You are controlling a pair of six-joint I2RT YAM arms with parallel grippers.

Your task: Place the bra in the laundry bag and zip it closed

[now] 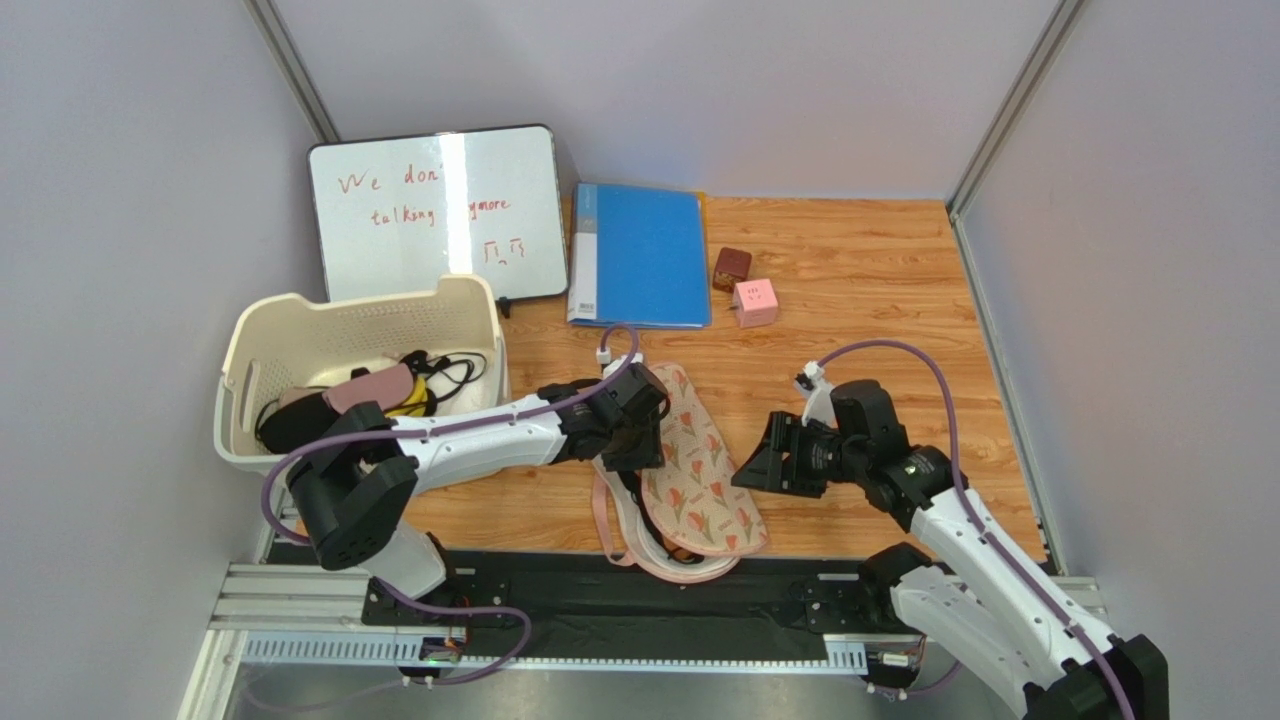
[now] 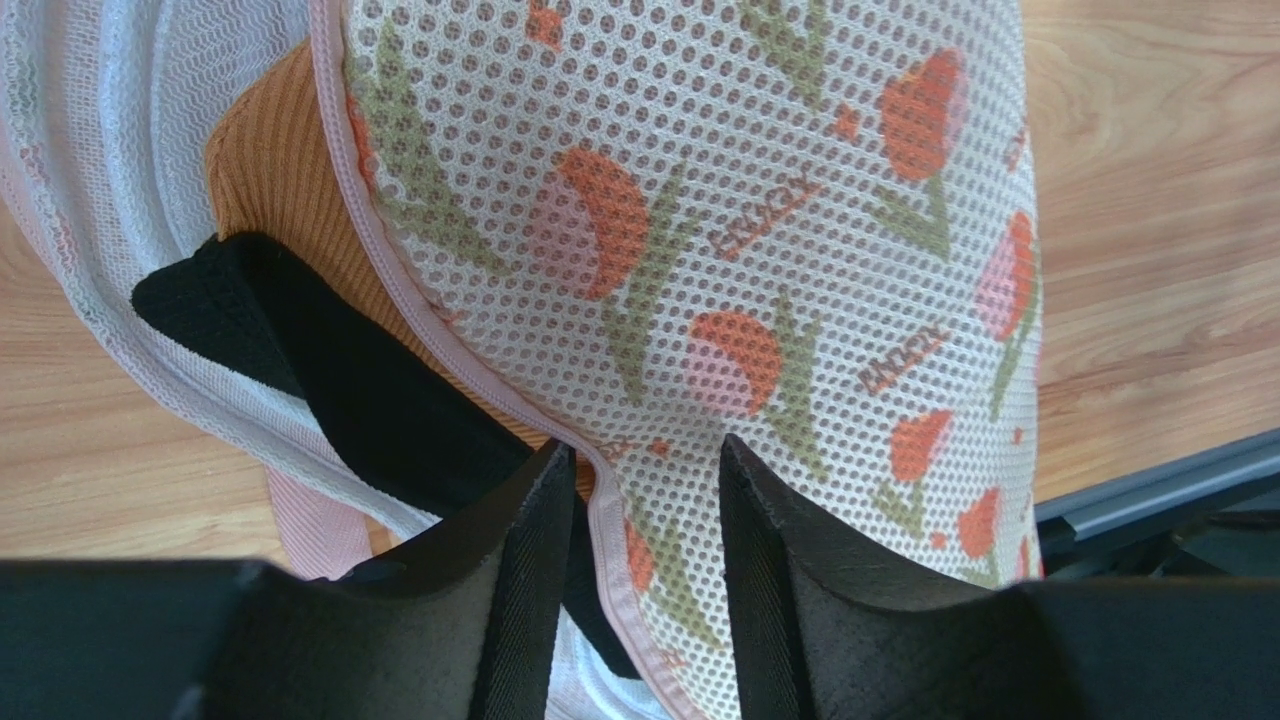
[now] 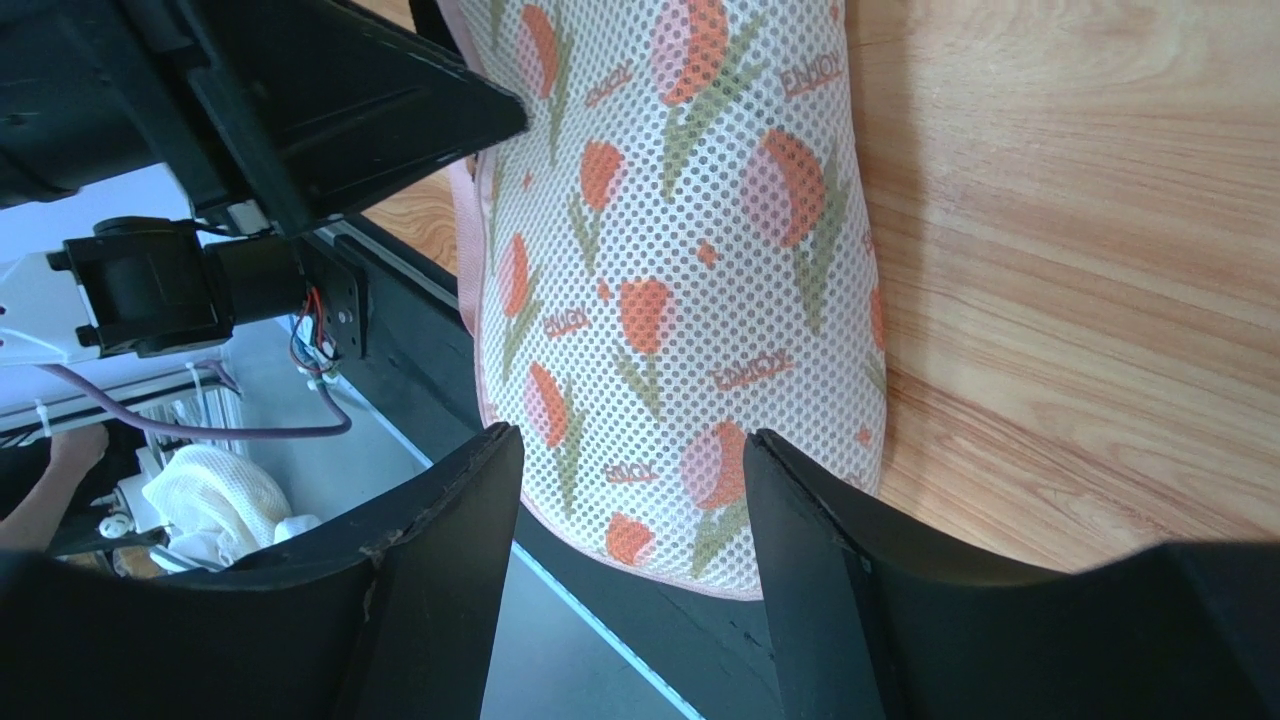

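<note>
The laundry bag [image 1: 703, 462] lies on the wooden table near the front edge, printed lid uppermost and partly open along its left side. In the left wrist view the orange-brown bra [image 2: 275, 168] and its black strap [image 2: 361, 393] show inside, under the lifted lid [image 2: 751, 225]. My left gripper [image 1: 646, 432] is at the bag's left edge; its jaws [image 2: 643, 447] stand open astride the pink zip edging [image 2: 619, 518]. Just right of the bag, my right gripper [image 1: 760, 458] is open, and the bag's near end [image 3: 676, 300] shows beyond its jaws [image 3: 631, 440].
A cream plastic basket [image 1: 263, 338] with pink, yellow and black garments stands at the left. At the back lie a whiteboard [image 1: 436, 210], a blue folder [image 1: 642, 255], a small brown box [image 1: 732, 267] and a pink box [image 1: 756, 302]. A black rail [image 1: 571, 597] runs along the near edge.
</note>
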